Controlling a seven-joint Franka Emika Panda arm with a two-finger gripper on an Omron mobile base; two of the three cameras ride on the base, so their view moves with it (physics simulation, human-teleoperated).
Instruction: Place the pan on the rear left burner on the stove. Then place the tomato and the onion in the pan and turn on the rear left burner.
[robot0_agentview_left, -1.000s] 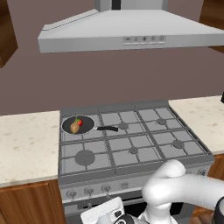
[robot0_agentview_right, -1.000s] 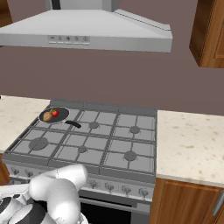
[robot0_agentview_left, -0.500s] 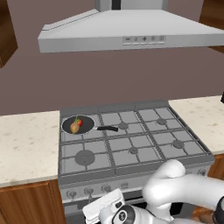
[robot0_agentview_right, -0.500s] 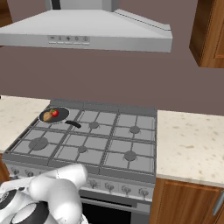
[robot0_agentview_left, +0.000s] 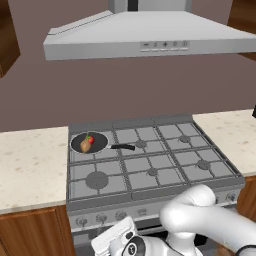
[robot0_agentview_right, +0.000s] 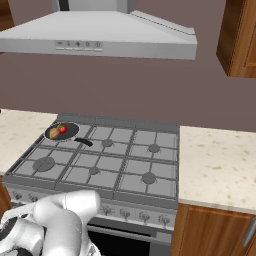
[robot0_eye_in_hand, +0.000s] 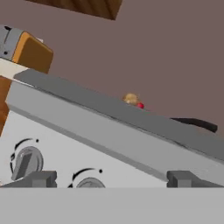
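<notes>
The pan (robot0_agentview_left: 89, 143) sits on the far left grate of the stove (robot0_agentview_left: 150, 170), over the rear left burner, which it covers. Its long black handle (robot0_agentview_left: 123, 147) points right along the grate toward the middle far burner. Inside the pan lie the tomato (robot0_agentview_left: 91, 139) and the onion (robot0_agentview_left: 85, 146), touching or nearly so, with the tomato on the far side and the onion nearer the front. In the right base view the same pan (robot0_agentview_right: 62, 131) shows at the far left corner of the cooktop, the red tomato (robot0_agentview_right: 62, 129) to the right of the tan onion (robot0_agentview_right: 54, 133).

The arm bends low in front of the stove, its hand down at the level of the front panel on the left side. In the hand view the gripper (robot0_eye_in_hand: 113, 179) faces the panel closely; its two dark fingertips (robot0_eye_in_hand: 40, 179) stand wide apart with nothing between them, so the jaws are apart. Between and just beyond them is a round knob (robot0_eye_in_hand: 89, 183), and another knob (robot0_eye_in_hand: 26, 161) lies to its left. Above the stove's front edge in that view the onion (robot0_eye_in_hand: 130, 99) and tomato (robot0_eye_in_hand: 140, 105) peek over, with the pan handle (robot0_eye_in_hand: 196, 123) off to the right.

A grey hood (robot0_agentview_left: 150, 37) hangs over the stove, and a pale speckled countertop (robot0_agentview_left: 31, 162) flanks it on both sides.
</notes>
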